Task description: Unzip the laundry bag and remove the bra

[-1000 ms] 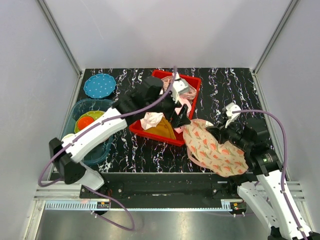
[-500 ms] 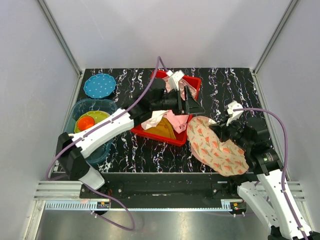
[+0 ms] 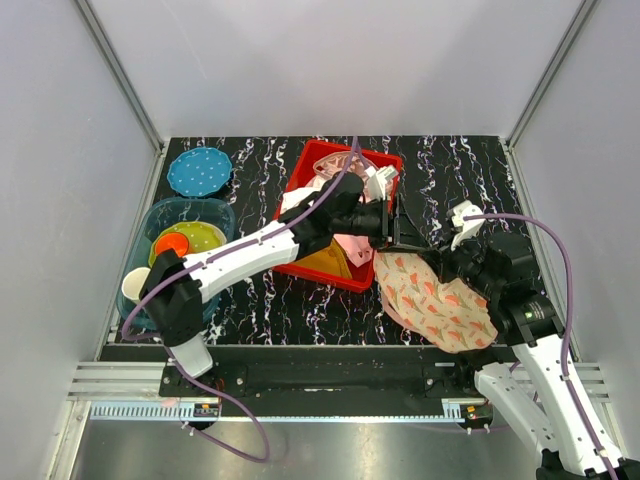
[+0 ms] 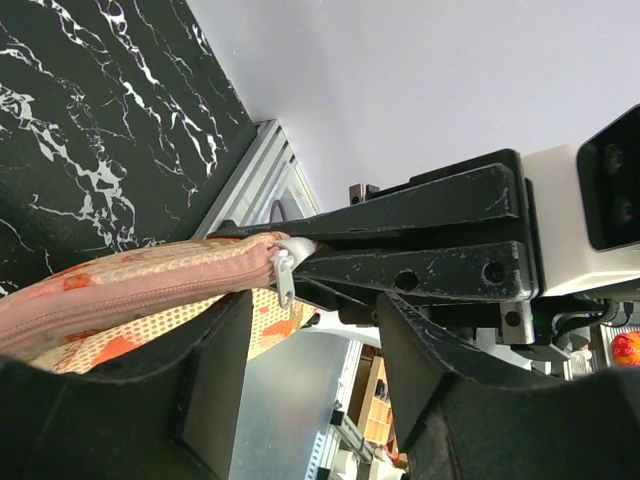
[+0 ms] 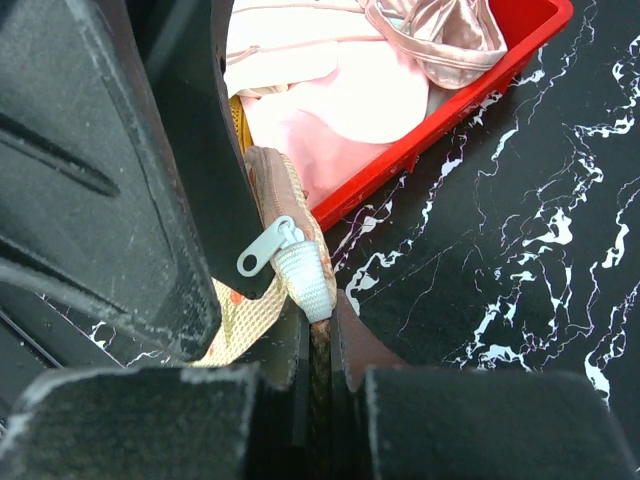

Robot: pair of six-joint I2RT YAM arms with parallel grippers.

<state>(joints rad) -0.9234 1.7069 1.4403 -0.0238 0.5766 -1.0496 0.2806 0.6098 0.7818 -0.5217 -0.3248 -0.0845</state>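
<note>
The laundry bag (image 3: 435,305) lies at the right, peach with red-orange flowers. My right gripper (image 3: 440,262) is shut on its pink edge trim (image 5: 318,335), just below the white zipper end tab (image 5: 305,282). The grey zipper pull (image 5: 262,248) sticks out to the left of it. My left gripper (image 3: 402,232) is open at the bag's far end. In the left wrist view the zipper pull (image 4: 285,278) hangs just ahead of the left gripper's (image 4: 312,335) gap, untouched. One of the left gripper's fingers (image 5: 120,200) fills the right wrist view's left side. The bra is visible in the red bin.
The red bin (image 3: 312,262) left of the bag holds white, pale-pink and glossy pink garments (image 5: 330,110). A blue basin (image 3: 160,215) with a green bowl and an orange item sits far left, a dotted blue plate (image 3: 198,170) behind it. Enclosure walls surround the table.
My left arm swung right, from over the red bin to the bag's zipper end beside the right gripper. The right gripper kept its hold and the bag shifted slightly.
</note>
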